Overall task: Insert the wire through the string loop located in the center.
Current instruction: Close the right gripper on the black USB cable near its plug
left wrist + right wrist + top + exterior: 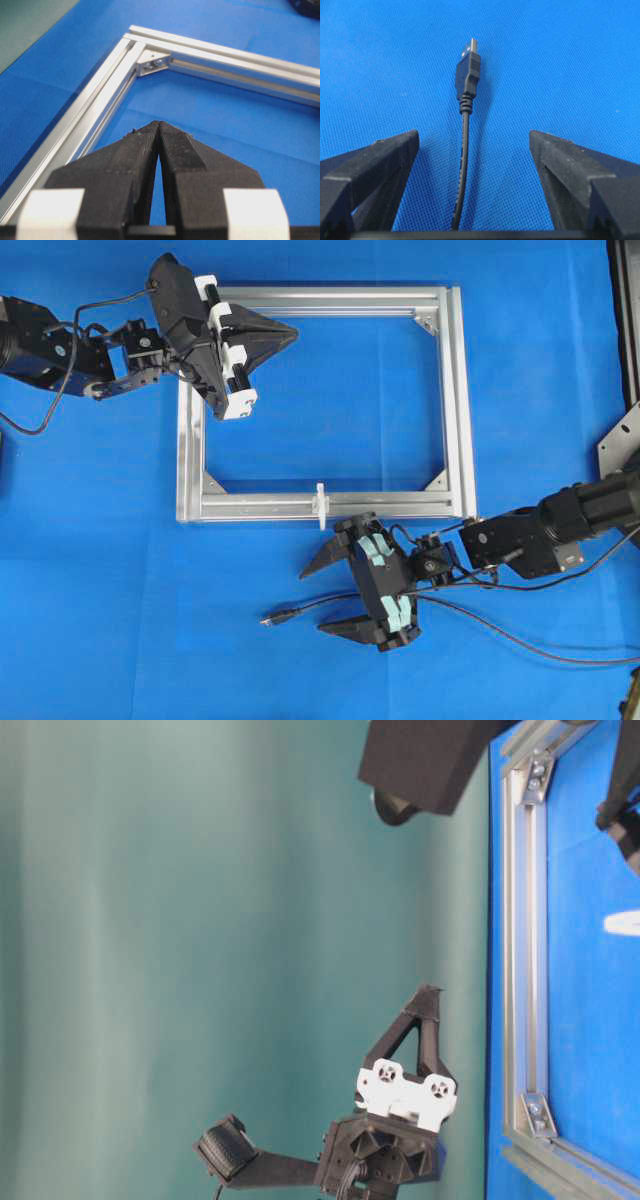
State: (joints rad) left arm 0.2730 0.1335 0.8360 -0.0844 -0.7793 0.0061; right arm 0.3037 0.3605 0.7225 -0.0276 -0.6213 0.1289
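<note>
wire (464,150) is lying flat on the blue worktop (100,540), in the lower middle of the overhead frame, its plug tip (468,67) pointing toward the left edge there. in the right wrist view it is running straight up the middle of the frame, between the two fingers of the right pincer (345,592), which is standing wide open around it and, as far as the views show, touching nothing. string loop (321,505) is standing upright on the lower rail of the silver frame (455,390), just above and left of that pincer in the overhead frame. the step in hand looks to be the pickup: closing just behind the plug, with the cable centred between the fingers, should leave a short stiff tip to steer through the loop. left pincer (290,332) is hanging fully shut and empty over the upper left corner of the frame, well apart from the wire.
</note>
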